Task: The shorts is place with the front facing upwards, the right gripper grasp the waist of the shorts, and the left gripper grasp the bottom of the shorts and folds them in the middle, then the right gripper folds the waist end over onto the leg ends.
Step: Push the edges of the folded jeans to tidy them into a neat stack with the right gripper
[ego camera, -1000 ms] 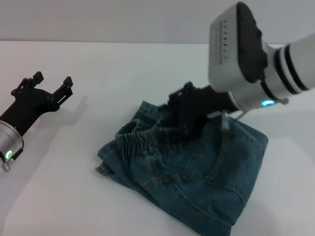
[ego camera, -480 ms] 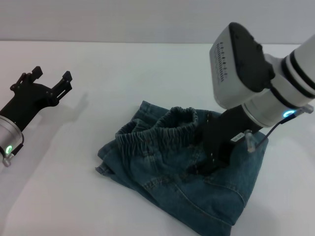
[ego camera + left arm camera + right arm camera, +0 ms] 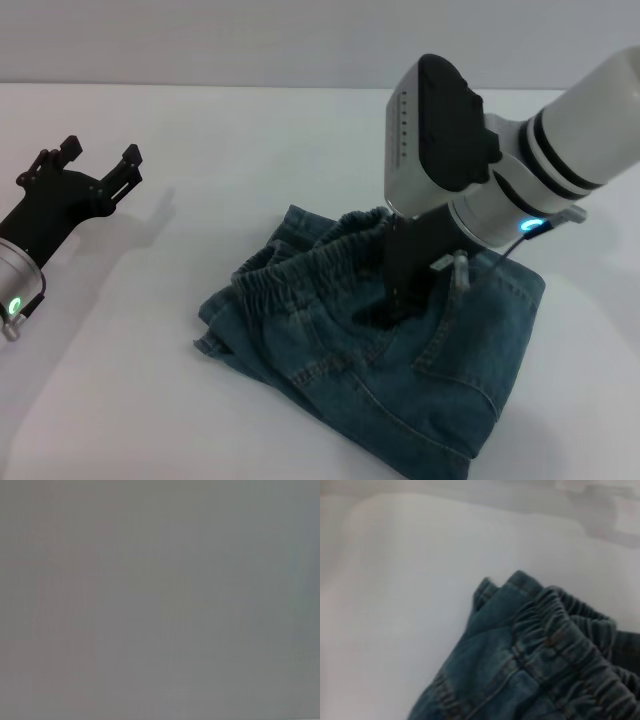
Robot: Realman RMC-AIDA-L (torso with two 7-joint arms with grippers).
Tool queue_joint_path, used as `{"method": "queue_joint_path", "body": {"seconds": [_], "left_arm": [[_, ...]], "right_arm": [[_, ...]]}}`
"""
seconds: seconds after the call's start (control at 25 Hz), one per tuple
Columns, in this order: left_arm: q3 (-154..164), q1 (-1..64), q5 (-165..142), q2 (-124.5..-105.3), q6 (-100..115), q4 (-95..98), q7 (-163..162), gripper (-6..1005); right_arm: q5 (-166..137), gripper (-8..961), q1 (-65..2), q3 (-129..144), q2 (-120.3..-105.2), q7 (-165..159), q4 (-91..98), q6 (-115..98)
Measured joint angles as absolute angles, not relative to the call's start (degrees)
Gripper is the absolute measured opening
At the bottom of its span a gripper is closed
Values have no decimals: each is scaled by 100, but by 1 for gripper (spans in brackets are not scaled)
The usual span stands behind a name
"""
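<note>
The blue-green denim shorts [image 3: 420, 370] lie folded in a thick bundle at the middle of the table. The ruffled elastic waist [image 3: 300, 272] lies on top at the bundle's left and far side, and it also shows in the right wrist view as the waist [image 3: 560, 645]. A stitched lower edge [image 3: 215, 335] peeks out beneath it. My right gripper [image 3: 392, 305] points steeply down, and its black stem presses into the denim just right of the waist. My left gripper [image 3: 92, 165] hovers open over bare table at the far left, well away from the shorts.
The white table [image 3: 150, 400] surrounds the bundle on all sides and meets a pale wall at the back. The right arm's large white housing [image 3: 440, 140] hangs above the shorts. The left wrist view is a blank grey.
My right gripper has come away from the far side of the waist and tipped down onto the denim beside it. The waist has settled on the bundle. My left gripper drifted slightly left.
</note>
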State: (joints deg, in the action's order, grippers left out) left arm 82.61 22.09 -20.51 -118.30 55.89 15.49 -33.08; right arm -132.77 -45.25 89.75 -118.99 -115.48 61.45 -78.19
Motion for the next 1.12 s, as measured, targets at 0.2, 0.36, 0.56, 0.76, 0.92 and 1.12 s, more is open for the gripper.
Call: {"method": "queue_joint_path", "body": {"seconds": [0.2, 0.36, 0.56, 0.76, 0.92, 1.12], "left_arm": [[8261, 2198, -1989, -11830, 5590, 1514, -3311, 843], [8260, 2197, -1971, -11829, 5590, 1501, -3313, 843], [8211, 2197, -1965, -11829, 5590, 1491, -3314, 843], [8208, 2174, -1965, -11817, 5589, 1485, -3314, 843], [8206, 2126, -1965, -11814, 5591, 1504, -3314, 843], [8200, 2107, -1967, -11812, 5590, 1501, -3314, 843]], "right_arm": [[-13291, 545, -4646, 9016, -11900, -11549, 5848, -7260], [-13243, 545, -4662, 9213, -11915, -11549, 5701, -6712], [-13117, 545, -4719, 9485, -11922, -11549, 5497, -6294], [-12882, 544, -4610, 9576, -11930, -11547, 5579, -6151], [-12575, 545, -3740, 9744, -11914, -11472, 6866, -6189], [-12538, 543, -2962, 9872, -11921, -11449, 8155, -6521]]}}
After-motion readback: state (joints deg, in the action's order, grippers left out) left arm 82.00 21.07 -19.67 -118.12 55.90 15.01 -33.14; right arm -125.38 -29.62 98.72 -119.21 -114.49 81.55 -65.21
